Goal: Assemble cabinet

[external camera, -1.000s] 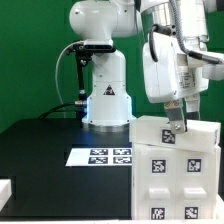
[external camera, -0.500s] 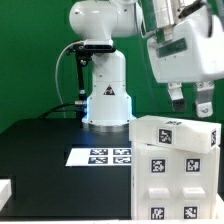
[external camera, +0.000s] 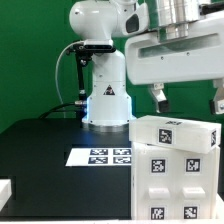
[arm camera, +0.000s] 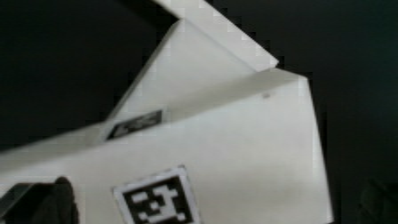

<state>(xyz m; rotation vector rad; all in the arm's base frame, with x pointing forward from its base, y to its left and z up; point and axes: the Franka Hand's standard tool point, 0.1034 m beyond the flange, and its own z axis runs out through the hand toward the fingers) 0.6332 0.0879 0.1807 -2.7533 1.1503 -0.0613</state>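
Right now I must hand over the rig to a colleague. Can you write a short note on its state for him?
Gripper: open, empty, raised above the cabinet, not touching it.
Cabinet: stands on the black table at the exterior view's right, tagged faces visible.
Marker board: flat on the table beside the cabinet.
Done: cabinet released.
Left: cannot tell which parts are still missing; check before continuing.

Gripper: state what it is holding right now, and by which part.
Nothing is held. The gripper hangs open above the cabinet, its fingers spread wide and clear of the cabinet's top, with green backdrop visible between them.
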